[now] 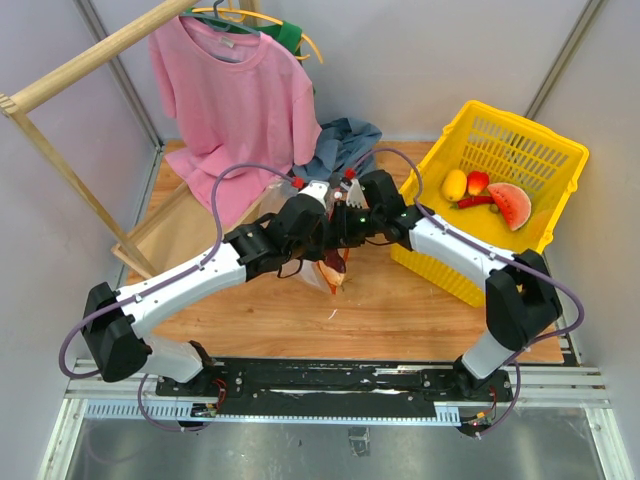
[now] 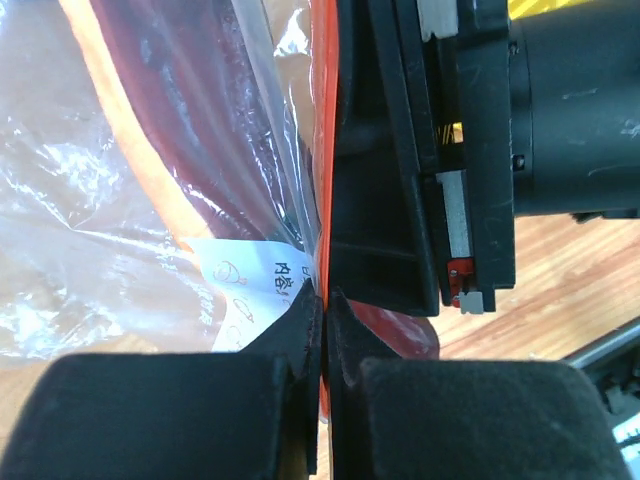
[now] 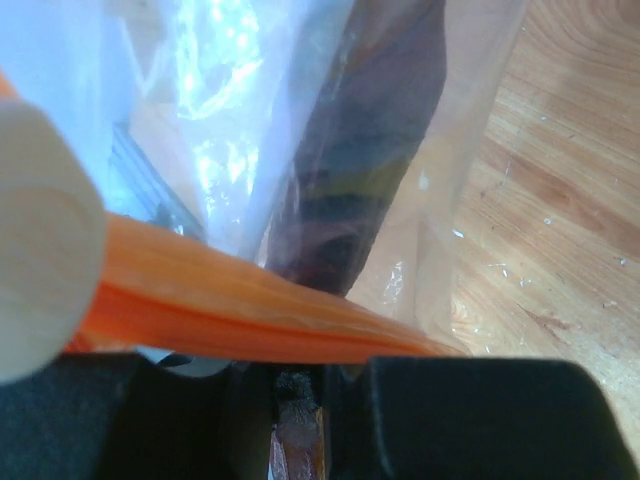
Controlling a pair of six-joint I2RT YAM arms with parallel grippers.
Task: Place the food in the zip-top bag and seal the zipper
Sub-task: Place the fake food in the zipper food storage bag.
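Left gripper: fingers pressed together, clamped on the zipper (orange-red strip runs straight up from between the pads).
Right gripper: at the same strip, just beside the left gripper; fingers stand narrowly apart, and whether they pinch the strip cannot be told.
Bag: held up by its mouth edge between the two arms, hanging crumpled over the table, above the middle of it.
Bag contents: dark piece inside, seen through the clear plastic (long, brown-purple).
Label: white, on the bag wall just left of the left fingers.
Basket: yellow, at the table's right side, well apart from the bag.
Basket contents: watermelon slice, yellow fruit, pepper and chili, lying close together.
Background: pink shirt on a hanger over a wooden rack; blue-grey cloth bunched behind the grippers.
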